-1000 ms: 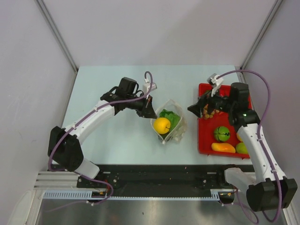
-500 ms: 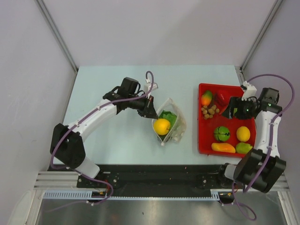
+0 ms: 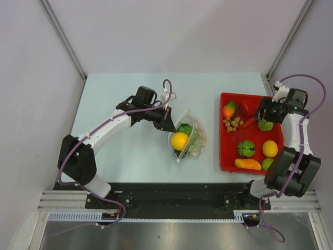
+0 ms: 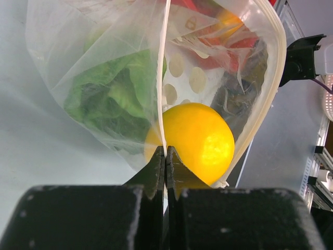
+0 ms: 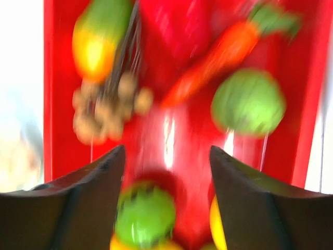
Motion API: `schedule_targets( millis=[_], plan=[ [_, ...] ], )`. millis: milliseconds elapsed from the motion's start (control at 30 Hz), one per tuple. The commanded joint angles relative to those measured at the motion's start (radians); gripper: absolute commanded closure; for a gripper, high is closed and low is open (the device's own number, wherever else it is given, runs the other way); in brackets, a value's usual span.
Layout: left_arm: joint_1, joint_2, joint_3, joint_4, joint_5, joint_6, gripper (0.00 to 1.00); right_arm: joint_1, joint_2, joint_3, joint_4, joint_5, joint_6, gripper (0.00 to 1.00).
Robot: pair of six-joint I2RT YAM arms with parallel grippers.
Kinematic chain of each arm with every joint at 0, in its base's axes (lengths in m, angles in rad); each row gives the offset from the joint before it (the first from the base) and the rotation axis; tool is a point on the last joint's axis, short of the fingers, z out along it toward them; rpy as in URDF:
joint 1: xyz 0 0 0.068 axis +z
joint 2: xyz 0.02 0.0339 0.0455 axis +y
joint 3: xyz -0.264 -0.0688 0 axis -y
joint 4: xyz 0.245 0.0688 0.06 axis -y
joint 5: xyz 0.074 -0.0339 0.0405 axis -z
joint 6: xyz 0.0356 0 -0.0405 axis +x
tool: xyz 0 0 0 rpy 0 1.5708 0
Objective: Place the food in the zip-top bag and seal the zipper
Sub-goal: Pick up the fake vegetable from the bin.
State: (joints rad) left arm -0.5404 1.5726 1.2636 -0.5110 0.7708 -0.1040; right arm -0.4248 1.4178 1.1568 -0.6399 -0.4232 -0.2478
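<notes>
The clear dotted zip-top bag (image 3: 191, 139) lies mid-table holding a round yellow fruit (image 3: 179, 140) and green lettuce (image 3: 186, 128). My left gripper (image 3: 167, 124) is shut on the bag's rim at the pale zipper strip (image 4: 165, 94); in the left wrist view the yellow fruit (image 4: 200, 140) and lettuce (image 4: 114, 99) sit just beyond its fingertips (image 4: 156, 161). My right gripper (image 3: 262, 113) hovers open over the back right of the red tray, holding nothing. Below it lie a green ball (image 5: 144, 213), a green round piece (image 5: 248, 101) and a carrot (image 5: 213, 60). The right wrist view is blurred.
The red tray (image 3: 229, 152) at the right holds more food: an orange-green fruit (image 3: 229, 109), a red piece (image 3: 244, 107), a cluster of nuts (image 3: 232, 123), a yellow lemon (image 3: 269, 148) and a mango (image 3: 247, 164). Grey walls enclose the table.
My right arm has swung from the nuts at the tray's left side to its back right corner, jaws narrowing somewhat. The left gripper has kept its hold on the bag.
</notes>
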Motion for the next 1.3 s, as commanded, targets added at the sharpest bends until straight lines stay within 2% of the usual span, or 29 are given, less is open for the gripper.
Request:
schedule_targets(
  millis=[0, 67, 133, 300, 433, 633, 800, 1033, 1067, 1133, 1167, 1267],
  plan=[
    [-0.004, 0.007, 0.04, 0.031, 0.035, 0.015, 1.0, 0.037, 0.065, 0.06, 0.383, 0.175, 0.243, 0.36],
    [-0.004, 0.012, 0.04, 0.032, 0.032, 0.012, 1.0, 0.046, 0.139, 0.096, 0.407, 0.25, 0.295, 0.42],
    [-0.004, 0.015, 0.036, 0.037, 0.032, 0.006, 1.0, 0.05, 0.205, 0.118, 0.439, 0.308, 0.306, 0.44],
    [-0.004, 0.018, 0.028, 0.046, 0.028, 0.003, 1.0, 0.057, 0.323, 0.152, 0.525, 0.353, 0.317, 0.47],
    [0.003, 0.029, 0.034, 0.037, 0.028, 0.006, 1.0, 0.057, 0.42, 0.19, 0.531, 0.37, 0.315, 0.49],
    [0.019, 0.037, 0.037, 0.032, 0.025, 0.007, 1.0, 0.078, 0.533, 0.222, 0.513, 0.397, 0.298, 0.48],
    [0.02, 0.04, 0.036, 0.032, 0.021, -0.003, 1.0, 0.097, 0.592, 0.241, 0.49, 0.408, 0.297, 0.4],
    [0.02, 0.033, 0.06, 0.02, 0.025, -0.022, 1.0, 0.075, 0.661, 0.319, 0.387, 0.396, 0.328, 0.41],
    [0.02, 0.03, 0.065, 0.016, 0.027, -0.023, 1.0, 0.072, 0.659, 0.326, 0.364, 0.385, 0.331, 0.52],
    [0.019, 0.02, 0.072, 0.003, 0.025, -0.025, 1.0, 0.067, 0.653, 0.328, 0.347, 0.362, 0.338, 0.65],
    [0.02, 0.014, 0.074, -0.001, 0.027, -0.026, 1.0, 0.064, 0.639, 0.328, 0.333, 0.357, 0.34, 0.76],
    [0.02, -0.005, 0.076, -0.027, 0.022, -0.033, 1.0, 0.057, 0.589, 0.328, 0.325, 0.327, 0.346, 0.93]
  ],
)
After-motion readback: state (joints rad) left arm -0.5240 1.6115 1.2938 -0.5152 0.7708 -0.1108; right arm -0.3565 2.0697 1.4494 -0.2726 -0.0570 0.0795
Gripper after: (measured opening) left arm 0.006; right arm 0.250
